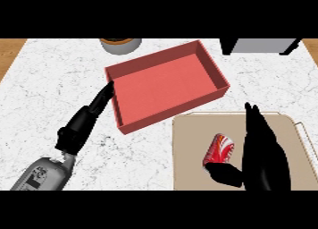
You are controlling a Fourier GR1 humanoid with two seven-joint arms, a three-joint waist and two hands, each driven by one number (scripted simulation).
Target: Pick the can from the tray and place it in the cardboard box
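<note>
A red and white can (pixel 219 149) lies on its side on the beige tray (pixel 189 152) at the lower right. My right hand (pixel 261 152) stands over the tray just right of the can, fingers straight and pointing away, thumb (pixel 224 173) below the can's near end. The red box (pixel 165 85) sits open at the centre, past the tray. My left hand (pixel 85 118) stretches out with straight fingers, its tips at the box's left wall.
A round grey container (pixel 120 44) with an orange rim stands at the back, left of centre. A dark and grey appliance (pixel 261 45) sits at the back right. White marble counter (pixel 49 89) spreads to the left; wooden strips edge both sides.
</note>
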